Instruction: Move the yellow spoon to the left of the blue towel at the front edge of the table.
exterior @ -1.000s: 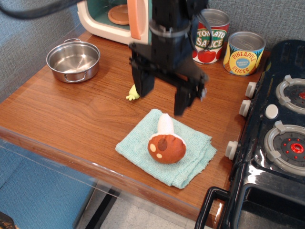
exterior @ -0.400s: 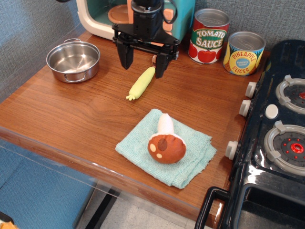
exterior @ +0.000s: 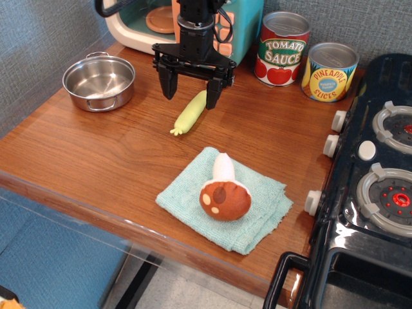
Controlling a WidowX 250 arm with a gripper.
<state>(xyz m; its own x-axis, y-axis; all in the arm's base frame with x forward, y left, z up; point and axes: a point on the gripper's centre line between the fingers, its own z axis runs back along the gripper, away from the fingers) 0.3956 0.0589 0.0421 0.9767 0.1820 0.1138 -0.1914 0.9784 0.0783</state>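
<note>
A: Where is the spoon (exterior: 191, 112)?
B: It lies flat on the table (exterior: 96, 154), a bit above the middle of the frame. You can see its yellow-green handle. The little nubs point to the lower left. The top end goes behind 1 black finger, so the bowl is hidden.

A: And the gripper (exterior: 190, 90)?
B: It hangs over the top end of the spoon, in the upper middle of the frame. Its 2 jaws are spread wide apart and hold nothing. The right-hand finger is just in front of the spoon's top end. The other finger is off to the left of it. I cannot tell if a tip touches the spoon.

A: Where is the towel (exterior: 257, 215)?
B: Lower down, near the middle of the frame, close to the table's front edge. A toy mushroom (exterior: 224, 192) sits on it, brown cap toward the front. The spoon and the towel are apart.

A: What else is there?
B: A steel pot (exterior: 99, 81) at the upper left. 2 cans at the top right, a tomato can (exterior: 284, 49) and a pineapple can (exterior: 330, 71). A black toy stove (exterior: 373, 187) fills the right side. A toy oven (exterior: 138, 26) is at the top, behind the gripper.
</note>
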